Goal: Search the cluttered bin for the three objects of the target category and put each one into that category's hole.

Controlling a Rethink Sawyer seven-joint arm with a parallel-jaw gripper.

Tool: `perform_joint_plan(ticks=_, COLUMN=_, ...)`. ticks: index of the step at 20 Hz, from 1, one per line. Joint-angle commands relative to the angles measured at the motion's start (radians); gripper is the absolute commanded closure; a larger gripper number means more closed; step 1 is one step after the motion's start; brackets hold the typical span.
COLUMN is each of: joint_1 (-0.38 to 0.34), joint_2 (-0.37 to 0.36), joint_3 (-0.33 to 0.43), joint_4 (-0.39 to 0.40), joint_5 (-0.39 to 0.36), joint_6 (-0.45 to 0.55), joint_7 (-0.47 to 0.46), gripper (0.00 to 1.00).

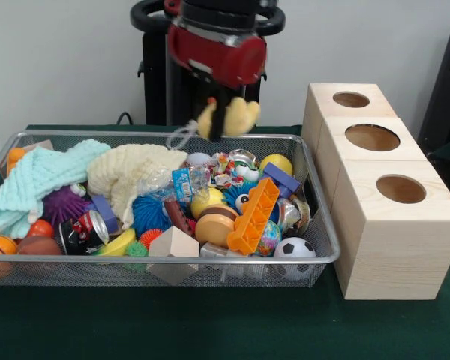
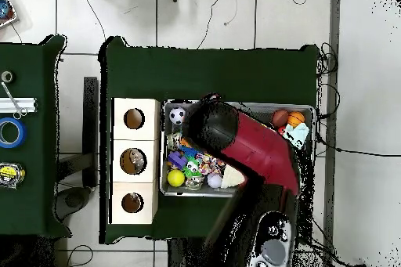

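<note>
My gripper hangs above the near half of the bin. It is shut on a yellow soft toy, and a clear loop dangles from the toy to the left. The wire-mesh bin is crammed with toys, balls and cloths. The smallest hole is in the top of the farthest pine cube, right of the gripper. In the overhead view the red arm covers the gripper and much of the bin. There the smallest hole is in the bottom cube.
Two wider holes are in the nearer cubes; the middle one holds something. An orange brick, a football, a wooden block and mint and cream cloths lie in the bin.
</note>
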Motion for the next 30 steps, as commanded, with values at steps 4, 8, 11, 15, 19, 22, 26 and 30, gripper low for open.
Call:
perform_joint_plan(ticks=4, joint_1=0.119, joint_2=0.244, joint_3=-0.075, joint_4=-0.329, joint_5=0.084, joint_6=0.293, joint_7=0.572, gripper=1.00)
perform_joint_plan(ticks=8, joint_1=0.138, joint_2=0.312, joint_3=-0.118, joint_4=-0.521, joint_5=0.089, joint_6=0.435, joint_7=0.677, gripper=1.00)
perform_joint_plan(ticks=11, joint_1=0.156, joint_2=0.373, joint_3=-0.173, joint_4=-0.608, joint_5=0.092, joint_6=0.474, joint_7=0.775, gripper=1.00)
perform_joint_plan(ticks=15, joint_1=0.160, joint_2=0.372, joint_3=-0.221, joint_4=-0.677, joint_5=0.086, joint_6=0.600, joint_7=0.836, gripper=1.00)
perform_joint_plan(ticks=19, joint_1=0.163, joint_2=0.380, joint_3=-0.200, joint_4=-0.695, joint_5=0.104, joint_6=0.600, joint_7=0.872, gripper=1.00)
perform_joint_plan(ticks=22, joint_1=0.176, joint_2=0.394, joint_3=-0.187, joint_4=-0.699, joint_5=0.121, joint_6=0.556, joint_7=0.909, gripper=1.00)
perform_joint_plan(ticks=26, joint_1=0.204, joint_2=0.386, joint_3=-0.162, joint_4=-0.648, joint_5=0.126, joint_6=0.504, joint_7=0.911, gripper=1.00)
perform_joint_plan(ticks=30, joint_1=0.256, joint_2=0.403, joint_3=-0.156, joint_4=-0.600, joint_5=0.130, joint_6=0.442, joint_7=0.958, gripper=1.00)
